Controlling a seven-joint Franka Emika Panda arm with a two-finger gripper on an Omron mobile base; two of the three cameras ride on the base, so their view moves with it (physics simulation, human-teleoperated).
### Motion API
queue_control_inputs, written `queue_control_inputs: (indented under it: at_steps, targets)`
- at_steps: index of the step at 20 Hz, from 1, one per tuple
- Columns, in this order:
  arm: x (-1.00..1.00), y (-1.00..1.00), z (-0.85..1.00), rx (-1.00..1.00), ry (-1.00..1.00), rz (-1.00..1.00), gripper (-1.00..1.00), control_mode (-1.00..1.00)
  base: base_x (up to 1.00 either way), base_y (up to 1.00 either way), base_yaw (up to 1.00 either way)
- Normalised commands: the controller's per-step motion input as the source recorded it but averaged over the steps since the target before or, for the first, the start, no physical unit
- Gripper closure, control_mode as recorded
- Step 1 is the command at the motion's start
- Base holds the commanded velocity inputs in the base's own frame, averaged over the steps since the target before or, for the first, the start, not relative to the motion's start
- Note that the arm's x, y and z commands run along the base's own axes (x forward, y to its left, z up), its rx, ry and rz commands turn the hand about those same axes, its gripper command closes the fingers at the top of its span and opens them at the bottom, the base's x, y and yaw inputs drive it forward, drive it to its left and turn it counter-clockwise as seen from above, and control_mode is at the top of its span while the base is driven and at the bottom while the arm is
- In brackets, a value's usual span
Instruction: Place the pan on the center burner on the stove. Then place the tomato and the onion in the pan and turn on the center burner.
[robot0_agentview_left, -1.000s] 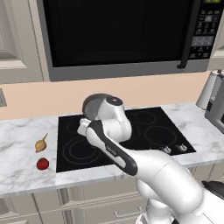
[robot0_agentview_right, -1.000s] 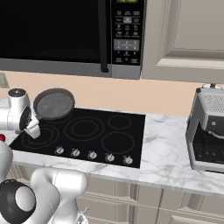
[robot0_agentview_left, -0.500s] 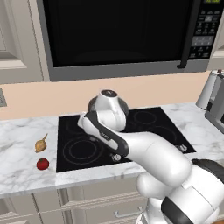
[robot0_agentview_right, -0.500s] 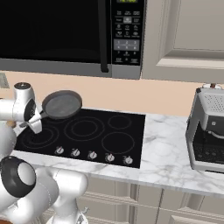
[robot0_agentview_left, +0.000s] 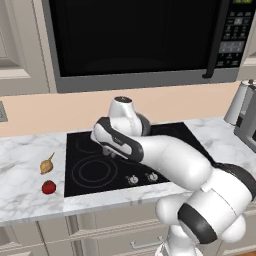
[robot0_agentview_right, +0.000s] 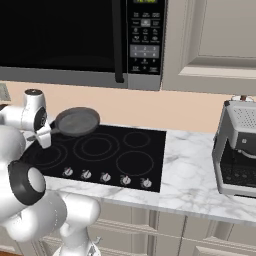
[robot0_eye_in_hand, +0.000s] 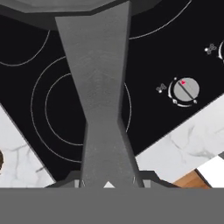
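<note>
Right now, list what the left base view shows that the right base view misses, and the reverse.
Left base view alone: the tomato and the onion lying apart on the marble counter left of the stove. Right base view alone: the pan held by its handle above the stove's back left, off the center burner. Both share the black cooktop, its silver knobs, the microwave overhead and the white arm.
</note>
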Motion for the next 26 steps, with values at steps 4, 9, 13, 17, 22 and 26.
queue_control_inputs:
  at_steps: [4,9,13,17,22,26]
  targets:
    - [0.17,-0.14,0.0,0.0,0.09,-0.05,1.0,-1.0,0.0,0.0,0.0]
    - [0.23,-0.13,-0.05,0.0,0.1,-0.05,1.0,-1.0,0.0,0.0,0.0]
    - [0.26,-0.07,-0.12,0.0,0.1,-0.06,1.0,-1.0,0.0,0.0,0.0]
    - [0.26,0.0,-0.22,0.0,0.07,-0.11,1.0,-1.0,0.0,0.0,0.0]
    - [0.21,0.0,-0.2,0.0,0.05,-0.11,1.0,-1.0,0.0,0.0,0.0]
    - [0.19,0.0,-0.19,0.0,0.04,-0.1,1.0,-1.0,0.0,0.0,0.0]
